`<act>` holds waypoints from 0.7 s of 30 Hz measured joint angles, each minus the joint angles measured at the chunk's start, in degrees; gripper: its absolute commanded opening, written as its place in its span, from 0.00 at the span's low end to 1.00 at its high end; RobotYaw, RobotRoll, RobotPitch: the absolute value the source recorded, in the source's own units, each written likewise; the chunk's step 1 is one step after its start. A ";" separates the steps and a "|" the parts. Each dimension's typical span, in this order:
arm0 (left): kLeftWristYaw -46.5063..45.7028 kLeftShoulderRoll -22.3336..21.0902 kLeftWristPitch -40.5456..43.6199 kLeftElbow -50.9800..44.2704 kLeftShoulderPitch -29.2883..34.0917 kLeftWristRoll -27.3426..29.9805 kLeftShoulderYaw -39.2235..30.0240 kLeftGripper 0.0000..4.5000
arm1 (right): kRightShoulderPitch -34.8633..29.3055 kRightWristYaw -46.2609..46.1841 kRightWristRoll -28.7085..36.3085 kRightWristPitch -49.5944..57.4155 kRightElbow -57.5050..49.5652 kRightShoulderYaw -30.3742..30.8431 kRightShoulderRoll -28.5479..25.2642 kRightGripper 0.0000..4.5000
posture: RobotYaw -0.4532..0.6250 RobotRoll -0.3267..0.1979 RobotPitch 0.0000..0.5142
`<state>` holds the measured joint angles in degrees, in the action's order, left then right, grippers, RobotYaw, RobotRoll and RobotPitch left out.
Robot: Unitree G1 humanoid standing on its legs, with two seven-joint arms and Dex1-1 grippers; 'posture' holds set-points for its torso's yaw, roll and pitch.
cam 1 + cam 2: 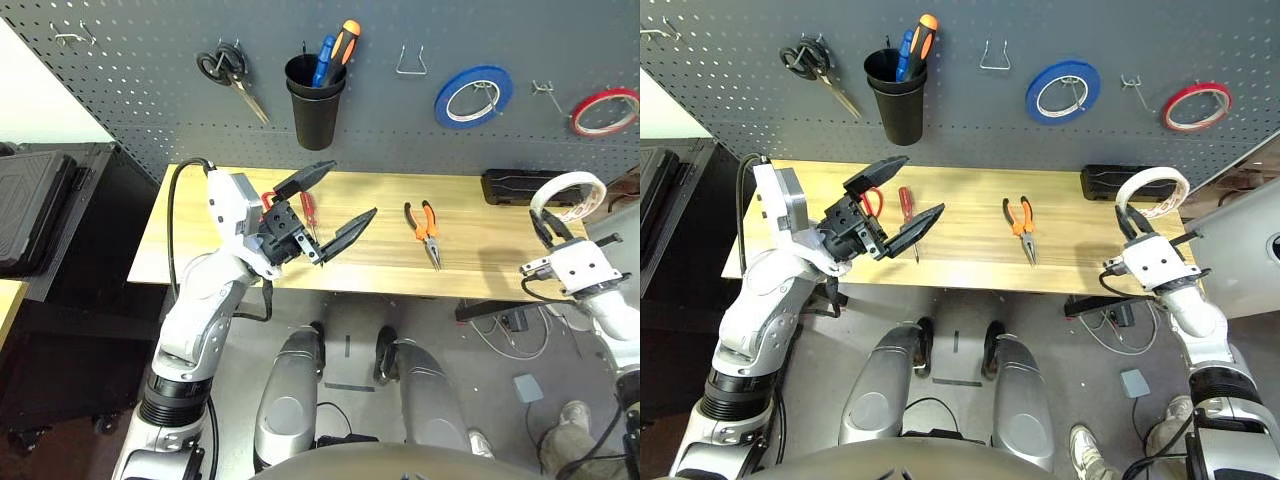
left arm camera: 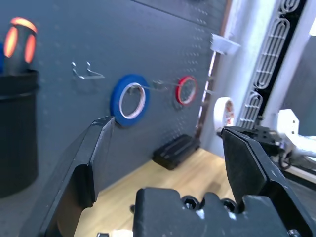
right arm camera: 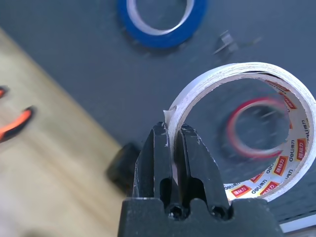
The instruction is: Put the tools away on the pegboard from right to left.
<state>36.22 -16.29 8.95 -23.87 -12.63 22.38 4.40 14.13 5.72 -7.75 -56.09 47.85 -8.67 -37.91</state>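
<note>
Pegboard (image 1: pixel 400 110) stands along the far edge of the tabletop (image 1: pixel 470 255). On it, from the left, hang black-handled scissors (image 1: pixel 230 75), a black cup (image 1: pixel 314 100) holding an orange-handled tool, an empty wire hook (image 1: pixel 411 62), a blue tape roll (image 1: pixel 473 96), a small bare hook (image 1: pixel 547 93) and a red tape roll (image 1: pixel 605 111). Left gripper (image 1: pixel 338 199) hovers above the left part of the tabletop with its fingers spread wide and nothing between them. Behind it lie the red-handled scissors (image 1: pixel 267 198), mostly hidden, and just right of them the screwdriver (image 1: pixel 309 212). Pliers (image 1: pixel 426 230) lie near the middle of the tabletop, handles toward the pegboard. A black case (image 1: pixel 520 187) sits at the far right, against the pegboard. Right gripper (image 1: pixel 547 231) is raised at the right end, its fingers pressed together on the band of the white tape roll (image 1: pixel 568 195), which stands upright above it, in front of the red roll in the right wrist view.
</note>
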 measured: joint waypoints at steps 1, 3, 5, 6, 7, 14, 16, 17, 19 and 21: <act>-0.36 -0.03 0.00 0.14 -0.41 -0.16 -0.02 1.00 | 1.30 -0.54 -0.23 -0.09 0.33 -0.06 -0.14 0.00 | 0.60 0.62 0.39; -0.76 -0.35 0.00 0.35 -0.81 -0.76 0.00 1.00 | 3.90 -0.92 -0.27 -0.24 1.05 -0.06 -0.32 0.00 | 0.60 0.62 0.39; -0.94 -0.63 0.00 0.86 -0.95 -1.35 0.01 1.00 | 5.98 -1.05 -0.34 -0.41 1.98 -0.05 -0.55 0.00 | 0.60 0.62 0.39; -1.03 -0.75 0.00 1.43 -0.97 -1.64 0.01 1.00 | 6.77 -1.04 -0.39 -0.46 2.21 -0.01 -0.63 0.00 | 0.60 0.62 0.39; -1.05 -1.09 0.00 2.21 -1.01 -2.09 0.04 1.00 | 7.93 -1.01 -0.40 -0.49 2.78 0.13 -0.63 0.00 | 0.60 0.62 0.39; -1.95 -2.67 0.02 4.02 -2.02 -5.13 0.21 1.00 | 13.65 0.69 -0.39 -0.60 6.82 1.33 -0.60 0.00 | 0.60 0.62 0.39; -2.48 -2.69 0.04 4.70 -2.09 -6.16 0.23 1.00 | 15.22 1.33 -0.37 -0.37 8.05 1.55 -0.59 0.00 | 0.61 0.62 0.39; -2.55 -2.71 0.03 4.77 -2.11 -6.60 0.24 1.00 | 15.96 1.56 -0.37 0.23 8.73 1.68 -0.57 0.00 | 0.61 0.62 0.39; -2.92 -2.70 -0.02 4.89 -2.22 -7.19 0.32 1.00 | 18.27 2.24 -0.37 2.19 10.83 1.94 -0.44 0.00 | 0.61 0.62 0.40; -3.27 -2.67 -0.04 5.21 -2.36 -7.80 0.37 1.00 | 20.70 3.14 -0.39 3.85 12.95 2.54 -0.19 0.00 | 0.61 0.62 0.40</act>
<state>32.95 -18.96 8.90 -18.66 -14.98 14.58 4.76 34.83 8.85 -8.14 -52.25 60.80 -6.13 -38.09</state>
